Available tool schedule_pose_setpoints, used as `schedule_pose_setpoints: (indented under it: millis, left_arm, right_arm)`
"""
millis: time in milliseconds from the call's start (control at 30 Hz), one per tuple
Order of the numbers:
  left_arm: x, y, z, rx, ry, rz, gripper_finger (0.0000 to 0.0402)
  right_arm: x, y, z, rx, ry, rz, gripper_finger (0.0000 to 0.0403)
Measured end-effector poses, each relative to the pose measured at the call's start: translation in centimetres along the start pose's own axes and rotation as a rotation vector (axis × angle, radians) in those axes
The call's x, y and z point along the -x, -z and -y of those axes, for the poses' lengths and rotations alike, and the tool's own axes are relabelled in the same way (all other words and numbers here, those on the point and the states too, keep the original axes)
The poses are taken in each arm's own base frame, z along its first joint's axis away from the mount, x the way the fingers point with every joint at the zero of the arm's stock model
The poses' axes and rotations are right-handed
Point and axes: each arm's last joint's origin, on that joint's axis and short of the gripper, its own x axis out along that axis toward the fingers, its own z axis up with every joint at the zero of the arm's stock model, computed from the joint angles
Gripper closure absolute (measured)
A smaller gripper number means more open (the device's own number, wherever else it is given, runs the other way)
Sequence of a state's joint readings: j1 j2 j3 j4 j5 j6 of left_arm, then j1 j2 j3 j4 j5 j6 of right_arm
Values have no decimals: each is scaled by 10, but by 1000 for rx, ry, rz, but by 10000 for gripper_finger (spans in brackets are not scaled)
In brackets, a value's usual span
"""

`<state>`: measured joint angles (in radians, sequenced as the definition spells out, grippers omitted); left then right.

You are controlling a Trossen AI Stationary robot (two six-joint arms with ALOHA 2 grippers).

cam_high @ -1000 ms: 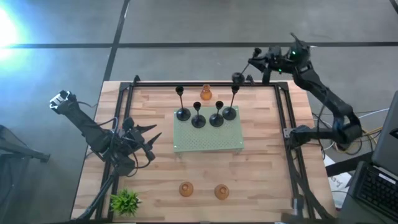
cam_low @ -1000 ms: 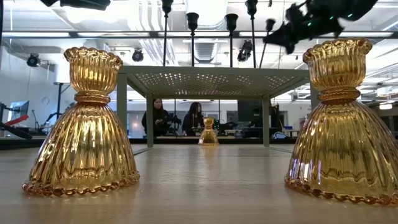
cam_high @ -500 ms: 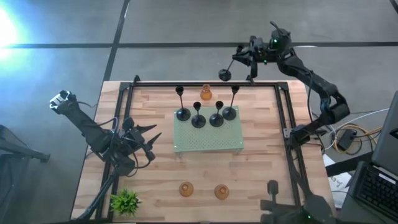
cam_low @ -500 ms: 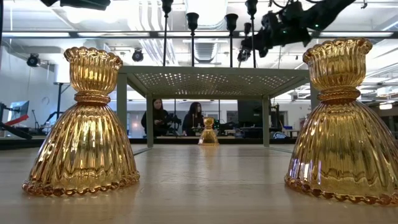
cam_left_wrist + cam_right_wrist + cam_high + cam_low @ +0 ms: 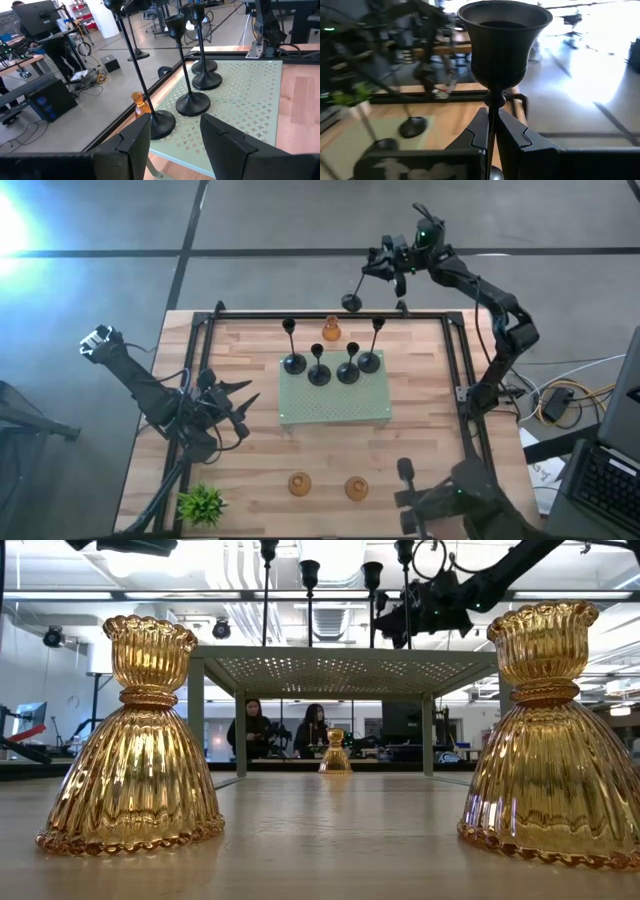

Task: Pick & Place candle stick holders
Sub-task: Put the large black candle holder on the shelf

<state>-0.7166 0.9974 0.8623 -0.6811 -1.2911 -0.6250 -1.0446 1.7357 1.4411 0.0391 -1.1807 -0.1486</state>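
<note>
The right claw (image 5: 492,131) is clamped on the thin stem of a black candle stick holder (image 5: 502,45), whose cup is seen just ahead of the fingers in the right wrist view. In the high view the right claw (image 5: 385,268) is held beyond the far edge of the worktop (image 5: 420,440), and the carried holder (image 5: 352,300) is tilted, its round base hanging out from the claw toward the worktop's far rail.

Nearer the worktop's middle than the claw, a green perforated stand (image 5: 335,408) carries four black holders (image 5: 330,365), all upright. A small amber holder (image 5: 331,331) stands between the claw and that stand, just behind it. Farther still from the claw, two amber holders (image 5: 327,485) sit near the front edge.

The coming move is judged to turn on this: the stand lies inward from the claw, and the held stem would have to be brought upright before being set down.

The left claw (image 5: 175,145), fingers apart, waits at the worktop's left side, well apart from the carried holder.
</note>
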Motion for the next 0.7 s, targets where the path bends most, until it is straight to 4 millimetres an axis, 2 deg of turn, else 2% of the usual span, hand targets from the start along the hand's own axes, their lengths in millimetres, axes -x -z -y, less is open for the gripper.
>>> schedule_pose_setpoints:
  millis: [167, 467, 700]
  left_arm:
    - [0, 0, 0, 0, 0, 0, 225]
    - [0, 0, 0, 0, 0, 0, 225]
    - [0, 0, 0, 0, -1, 0, 225]
  right_arm:
    - [-13, -1, -3, 63, -86, 7, 392]
    - [-37, -15, -23, 167, -282, 47, 392]
    - [-48, -10, -13, 117, -417, 59, 392]
